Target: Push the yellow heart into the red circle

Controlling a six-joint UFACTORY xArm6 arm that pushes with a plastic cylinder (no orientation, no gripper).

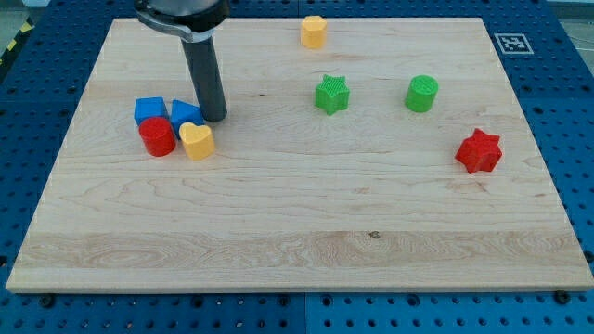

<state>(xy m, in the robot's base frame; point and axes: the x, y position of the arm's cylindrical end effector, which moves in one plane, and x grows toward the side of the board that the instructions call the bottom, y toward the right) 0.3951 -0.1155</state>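
yellow heart (197, 141) sits at the view's left, just beside the red circle (157, 136), maybe touching, with my tip (214, 118) (a bare rod, no jaws) just above-right, so the closing leftward nudge seems all that remains.

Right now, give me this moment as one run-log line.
my tip: just upper-right of yellow heart | yellow heart: touching red circle | blue blocks: behind them

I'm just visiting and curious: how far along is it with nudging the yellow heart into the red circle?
Nearly done: the yellow heart already sits right beside the red circle, seemingly touching. In hand: my tip stands just above and right of the heart, by a blue block. Left: perhaps one small nudge toward the view's left.
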